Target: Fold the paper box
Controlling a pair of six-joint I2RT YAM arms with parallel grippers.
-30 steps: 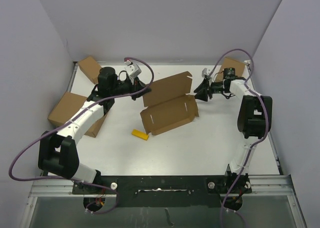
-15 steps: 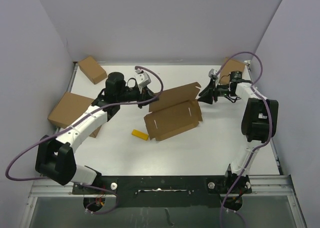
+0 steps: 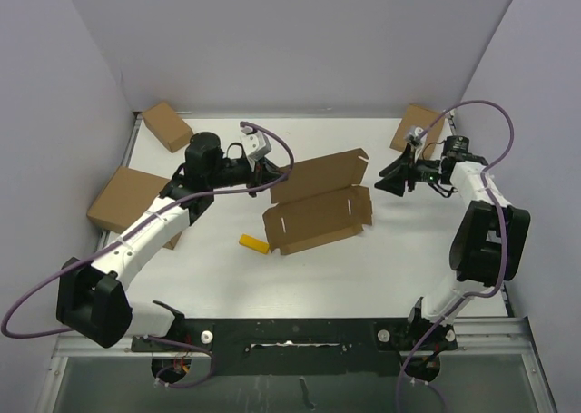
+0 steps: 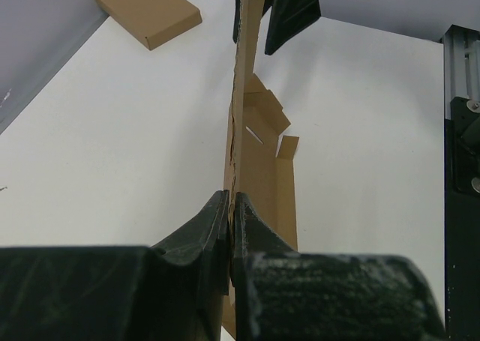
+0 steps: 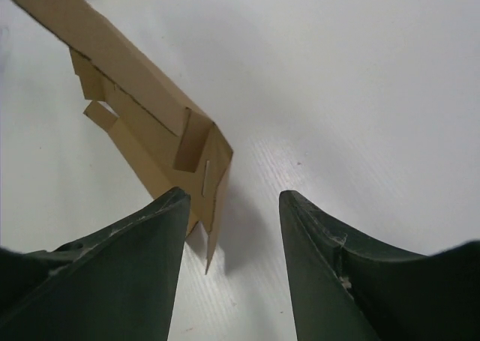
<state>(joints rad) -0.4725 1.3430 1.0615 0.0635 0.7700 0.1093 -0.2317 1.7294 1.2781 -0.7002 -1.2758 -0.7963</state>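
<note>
From above, the paper box [image 3: 318, 204] is hanging half-formed over the middle of the table [image 3: 363, 268], back panel tilting up, front panel flat. The left gripper [image 3: 268, 171] is sitting at the box's left end, and the right gripper [image 3: 392, 175] is hovering just off its right end, not touching. A small yellow block [image 3: 255, 242] is resting near the box's front-left corner.

From the left wrist, the left gripper [image 4: 231, 206] is clamping tight on the edge of a cardboard panel, and the paper box [image 4: 246, 94] is running away from it edge-on.

From the right wrist, the right gripper [image 5: 234, 198] is standing open with nothing between its fingers [image 5: 150, 243]; the paper box [image 5: 150, 124] is ending just ahead and to one side, a side flap dangling.

The danger, as I'm reading it: the box is hanging on a single pinch. If the right arm nudges that loose flap instead of catching it, the sheet could pivot about the left grip, or buckle off its crease. Lowering it frontward could also snag the yellow block.
</note>
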